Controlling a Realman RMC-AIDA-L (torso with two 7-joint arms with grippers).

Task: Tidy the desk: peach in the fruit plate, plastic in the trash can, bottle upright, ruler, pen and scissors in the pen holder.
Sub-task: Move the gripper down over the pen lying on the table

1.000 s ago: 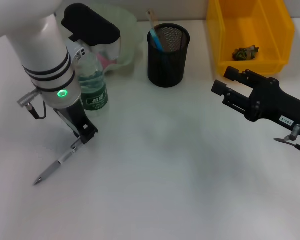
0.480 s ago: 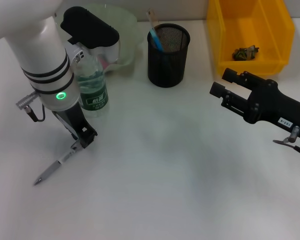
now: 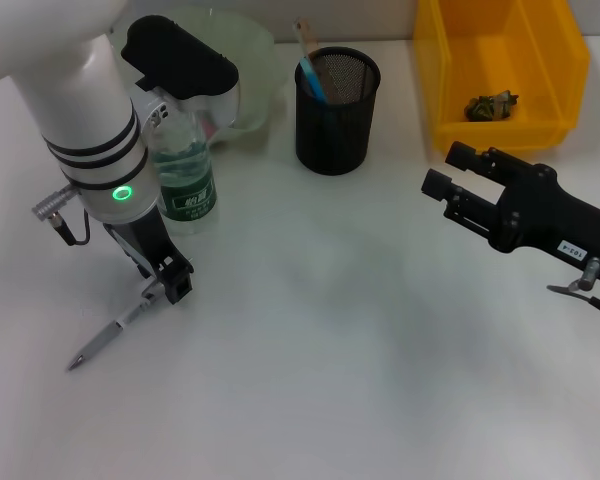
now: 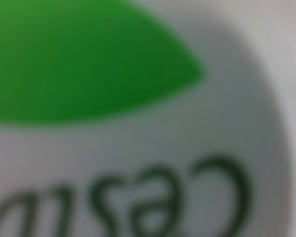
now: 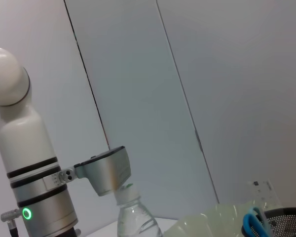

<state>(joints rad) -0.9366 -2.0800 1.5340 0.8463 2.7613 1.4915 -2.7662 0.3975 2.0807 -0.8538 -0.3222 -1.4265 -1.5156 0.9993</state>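
While the left arm reaches down over the left part of the white worktop (image 3: pixel 360 340), the left gripper (image 3: pixel 172 283) sits at the upper end of the pen (image 3: pixel 115 328), its fingers opening at that end. The pen slants down and to the left from there, its tip resting on the worktop. Just behind the left arm stands the bottle (image 3: pixel 184 182), upright, with a green label and a white cap; the left wrist view is filled by a blurred green and white label with dark lettering, too close to read. Behind the bottle sits the pale green fruit plate (image 3: pixel 245 45), with something pink inside it that I cannot identify. To its right stands the black mesh pen holder (image 3: pixel 336 108), with blue-handled scissors (image 3: pixel 311 78) and a thin stick-like thing poking out of it, possibly the ruler. At the far right corner is the yellow trash can (image 3: pixel 500 70), with a dark crumpled piece of plastic (image 3: pixel 491 104) lying on its floor. The right gripper (image 3: pixel 448 172) hangs above the worktop on the right side, just in front of the trash can and well apart from the pen; its fingers are spread apart and hold nothing. In the right wrist view the bottle and the left arm show against a grey wall.
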